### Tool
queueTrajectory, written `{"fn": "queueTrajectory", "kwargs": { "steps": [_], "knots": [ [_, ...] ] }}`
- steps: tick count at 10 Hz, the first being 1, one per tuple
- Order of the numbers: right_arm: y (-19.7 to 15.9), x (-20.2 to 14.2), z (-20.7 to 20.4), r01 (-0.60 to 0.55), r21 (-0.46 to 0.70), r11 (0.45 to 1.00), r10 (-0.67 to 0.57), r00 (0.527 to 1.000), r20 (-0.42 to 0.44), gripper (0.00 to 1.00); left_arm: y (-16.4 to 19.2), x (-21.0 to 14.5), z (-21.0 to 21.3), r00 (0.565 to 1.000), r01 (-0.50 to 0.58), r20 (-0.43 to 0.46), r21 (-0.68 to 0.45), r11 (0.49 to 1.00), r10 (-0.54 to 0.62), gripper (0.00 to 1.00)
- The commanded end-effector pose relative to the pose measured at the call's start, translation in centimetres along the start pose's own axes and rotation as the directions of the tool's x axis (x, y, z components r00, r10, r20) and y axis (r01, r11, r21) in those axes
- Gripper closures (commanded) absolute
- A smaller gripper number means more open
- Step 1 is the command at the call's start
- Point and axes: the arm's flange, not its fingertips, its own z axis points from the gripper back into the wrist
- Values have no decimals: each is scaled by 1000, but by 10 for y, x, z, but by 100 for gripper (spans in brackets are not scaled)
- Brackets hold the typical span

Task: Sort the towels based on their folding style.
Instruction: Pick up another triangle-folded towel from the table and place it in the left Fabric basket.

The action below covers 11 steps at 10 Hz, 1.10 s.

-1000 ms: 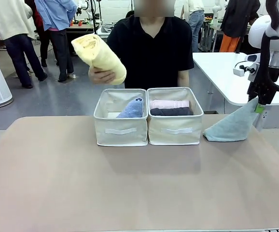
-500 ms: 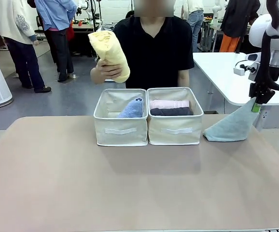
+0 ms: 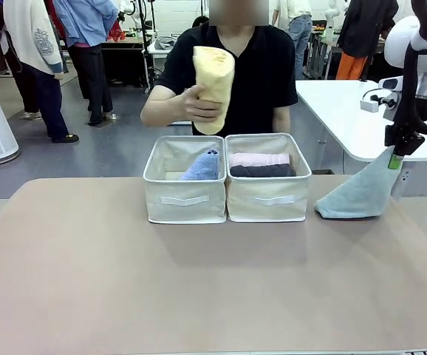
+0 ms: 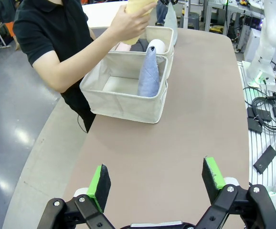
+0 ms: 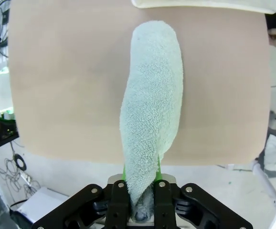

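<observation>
Tabletop [image 3: 199,281]: cone towel [image 3: 357,196] tip between right fingers [image 5: 120,198] (base seemingly resting).

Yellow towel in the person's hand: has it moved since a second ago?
Yes. The yellow towel moved right, from above the left basket to above its border with the right basket.

Robotics lab: worktables [image 3: 339,111], floor cables [image 4: 267,106].

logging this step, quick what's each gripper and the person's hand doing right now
Left gripper: open, empty.
Right gripper: shut on the light blue towel, at its tip.
Person's hand: holding the yellow towel upright.
</observation>
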Motion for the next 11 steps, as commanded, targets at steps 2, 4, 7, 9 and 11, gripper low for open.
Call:
{"fn": "queueTrajectory", "kwargs": {
  "steps": [2, 4, 7, 9, 11],
  "knots": [
    [51, -2, 74, -45, -19, 999, 45, 998, -38, 100, 0, 1, 0, 1000, -6, -19, 11, 1000, 6, 0],
    [91, -2, 139, -87, -39, 995, 86, 996, -8, 95, 0, 1, 0, 1000, -6, -19, 11, 1000, 6, 0],
    [144, 1, 198, -51, -127, 991, 51, 999, -2, 95, 0, 1, 0, 1000, -6, -19, 11, 1000, 6, 0],
    [165, -1, 198, 0, -159, 987, 1, 1000, 8, 95, 0, 1, 0, 1000, -6, -19, 11, 1000, 6, 0],
    [157, 0, 211, -54, -126, 991, 52, 998, -22, 95, 0, 1, 0, 1000, -6, -19, 11, 1000, 6, 0]
  ]
}}
